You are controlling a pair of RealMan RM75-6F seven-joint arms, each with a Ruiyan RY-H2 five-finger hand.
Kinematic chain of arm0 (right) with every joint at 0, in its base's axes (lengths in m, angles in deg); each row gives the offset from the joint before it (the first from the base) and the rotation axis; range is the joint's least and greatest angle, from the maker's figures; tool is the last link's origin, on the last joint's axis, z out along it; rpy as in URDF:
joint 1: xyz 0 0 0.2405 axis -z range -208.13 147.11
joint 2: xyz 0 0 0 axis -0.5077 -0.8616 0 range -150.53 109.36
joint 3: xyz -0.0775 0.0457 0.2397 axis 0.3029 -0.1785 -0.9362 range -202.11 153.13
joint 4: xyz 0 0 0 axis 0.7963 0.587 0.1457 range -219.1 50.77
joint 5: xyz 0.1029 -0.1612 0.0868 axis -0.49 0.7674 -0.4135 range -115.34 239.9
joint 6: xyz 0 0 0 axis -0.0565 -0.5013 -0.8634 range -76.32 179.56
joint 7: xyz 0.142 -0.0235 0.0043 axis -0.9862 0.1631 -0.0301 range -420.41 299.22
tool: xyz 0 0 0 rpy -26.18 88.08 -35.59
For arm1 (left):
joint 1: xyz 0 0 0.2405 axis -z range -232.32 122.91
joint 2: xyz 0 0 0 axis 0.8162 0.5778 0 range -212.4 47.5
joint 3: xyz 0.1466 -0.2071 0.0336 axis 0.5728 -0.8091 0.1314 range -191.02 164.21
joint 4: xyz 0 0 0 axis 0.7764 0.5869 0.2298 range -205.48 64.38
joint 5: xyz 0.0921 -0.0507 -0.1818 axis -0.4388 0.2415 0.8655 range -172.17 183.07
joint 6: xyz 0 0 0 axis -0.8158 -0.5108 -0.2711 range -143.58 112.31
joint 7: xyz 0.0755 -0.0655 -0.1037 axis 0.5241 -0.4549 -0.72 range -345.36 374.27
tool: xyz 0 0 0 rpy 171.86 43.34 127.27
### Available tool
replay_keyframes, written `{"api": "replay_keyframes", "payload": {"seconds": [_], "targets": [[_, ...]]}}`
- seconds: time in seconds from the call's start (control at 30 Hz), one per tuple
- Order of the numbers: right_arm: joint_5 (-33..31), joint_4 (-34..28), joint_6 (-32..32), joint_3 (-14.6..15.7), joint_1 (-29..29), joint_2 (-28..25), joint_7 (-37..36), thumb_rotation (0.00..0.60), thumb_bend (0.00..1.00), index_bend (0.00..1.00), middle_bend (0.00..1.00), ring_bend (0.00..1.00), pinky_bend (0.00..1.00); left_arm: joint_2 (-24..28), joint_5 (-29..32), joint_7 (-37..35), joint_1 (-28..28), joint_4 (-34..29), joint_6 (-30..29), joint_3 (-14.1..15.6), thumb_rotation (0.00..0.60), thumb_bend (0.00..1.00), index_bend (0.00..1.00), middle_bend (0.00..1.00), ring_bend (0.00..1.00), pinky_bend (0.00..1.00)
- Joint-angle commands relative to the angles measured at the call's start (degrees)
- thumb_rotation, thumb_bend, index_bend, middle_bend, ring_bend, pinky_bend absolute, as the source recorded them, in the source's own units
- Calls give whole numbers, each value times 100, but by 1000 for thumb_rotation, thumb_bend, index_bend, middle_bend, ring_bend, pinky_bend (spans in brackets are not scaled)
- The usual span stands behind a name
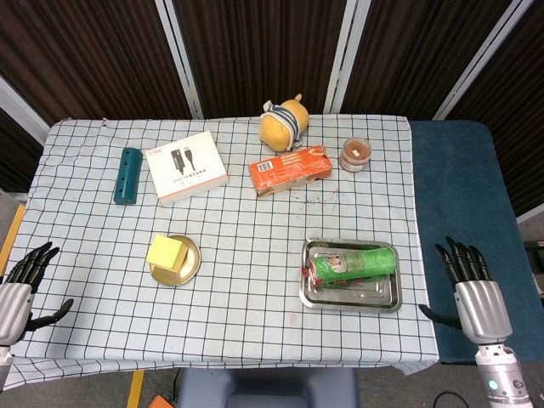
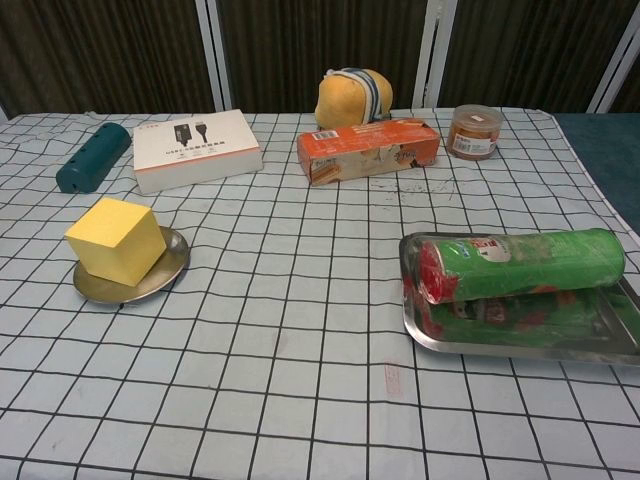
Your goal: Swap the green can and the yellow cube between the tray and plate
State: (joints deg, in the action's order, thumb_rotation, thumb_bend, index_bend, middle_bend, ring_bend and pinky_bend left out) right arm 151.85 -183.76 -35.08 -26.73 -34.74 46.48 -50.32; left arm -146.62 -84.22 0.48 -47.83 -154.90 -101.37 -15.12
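A green can (image 1: 353, 263) (image 2: 520, 265) lies on its side in a shiny metal tray (image 1: 382, 303) (image 2: 500, 347) at the table's right front. A yellow cube (image 1: 167, 252) (image 2: 115, 240) sits on a small round metal plate (image 1: 191, 270) (image 2: 172, 265) at the left front. My left hand (image 1: 21, 285) hangs at the table's left edge, fingers spread, holding nothing. My right hand (image 1: 472, 289) hovers off the table's right front corner, fingers apart and empty. Neither hand shows in the chest view.
Along the back stand a teal cylinder (image 1: 127, 175) (image 2: 92, 157), a white box (image 1: 185, 167) (image 2: 196, 149), an orange carton (image 1: 291, 170) (image 2: 368, 150), a yellow plush toy (image 1: 283, 126) (image 2: 353, 97) and a small brown jar (image 1: 356, 155) (image 2: 475, 131).
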Motion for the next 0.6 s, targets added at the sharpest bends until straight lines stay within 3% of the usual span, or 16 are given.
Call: {"api": "replay_keyframes", "payload": {"seconds": [0.03,0.27,0.6], "targets": [[-64,-47,46,15,16,-25,49,600,11,0,0,0,0,257,353,704,-36,-204,139,-58,600,284,2,0,0,143],[-47,-13,97,13,-11,-2,95,600,11,0,0,0,0,361,529,662,-44,-345,237,-106,600,282,6,0,0,143],[-322,-57,1001,-134,-544,-52,432,600,12,0,0,0,0,449,627,573,-123,-417,166,-145,600,282,21,0,0,144]]}}
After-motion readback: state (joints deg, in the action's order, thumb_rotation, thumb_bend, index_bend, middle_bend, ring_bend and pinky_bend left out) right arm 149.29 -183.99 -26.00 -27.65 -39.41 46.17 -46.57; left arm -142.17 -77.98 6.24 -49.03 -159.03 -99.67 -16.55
